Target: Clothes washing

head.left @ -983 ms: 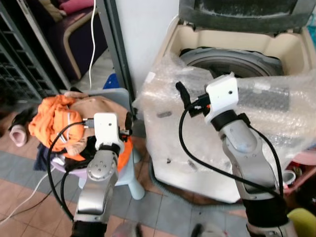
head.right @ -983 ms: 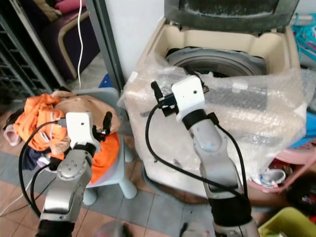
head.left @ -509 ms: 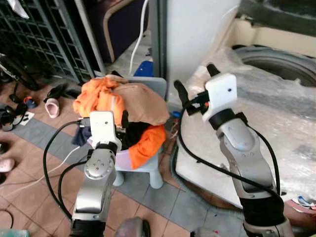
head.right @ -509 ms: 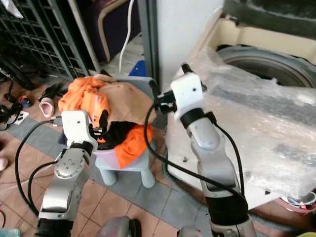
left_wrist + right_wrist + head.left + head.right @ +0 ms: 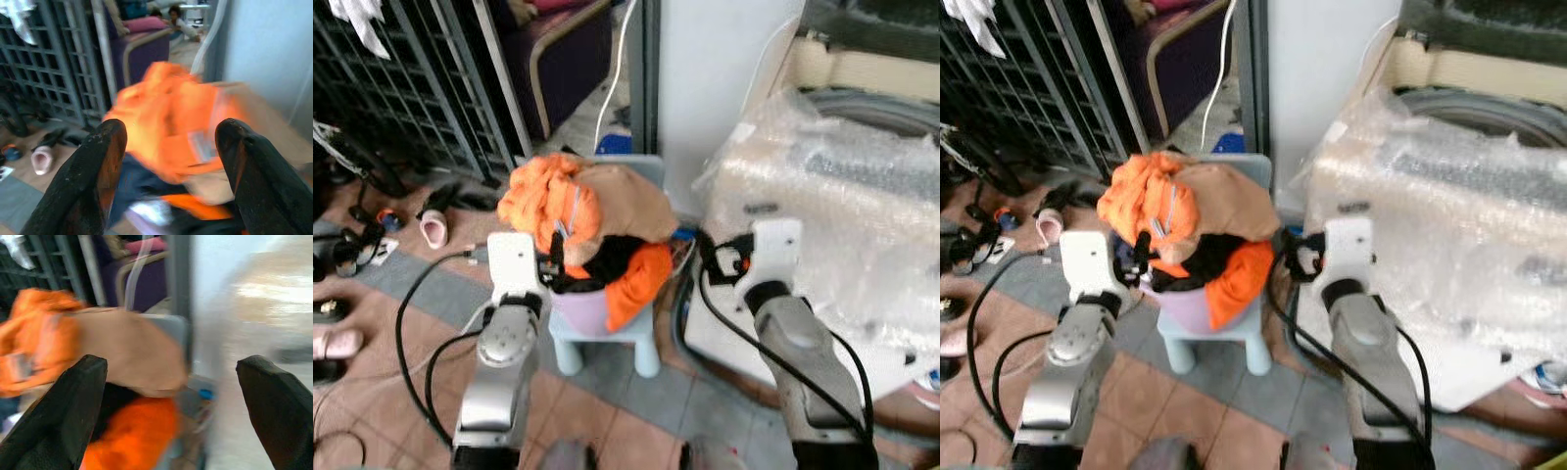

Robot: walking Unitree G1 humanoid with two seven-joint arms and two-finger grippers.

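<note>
In the left eye view, a heap of clothes (image 5: pixel 590 220), orange, tan and black, sat in a lilac tub on a pale blue stool (image 5: pixel 607 328) on the tiled floor. The left gripper (image 5: pixel 554 257) was at the heap's 8 o'clock edge, not touching the dark cloth. The right gripper (image 5: pixel 705 257) was just off the heap at 3 o'clock, near the orange fold. Beyond it, at 2 o'clock, stood the washing machine (image 5: pixel 822 176) under bubble wrap.

The right eye view gave the same layout, with slippers (image 5: pixel 1046 227) on the floor at 9 o'clock by a metal grille.

In the left wrist view, the jaws were spread wide, the orange cloth beyond the black fingers (image 5: pixel 105 161), ungripped.

In the right wrist view, blurred, the jaws were parted too, tan and orange cloth between the fingers (image 5: pixel 73 401).
</note>
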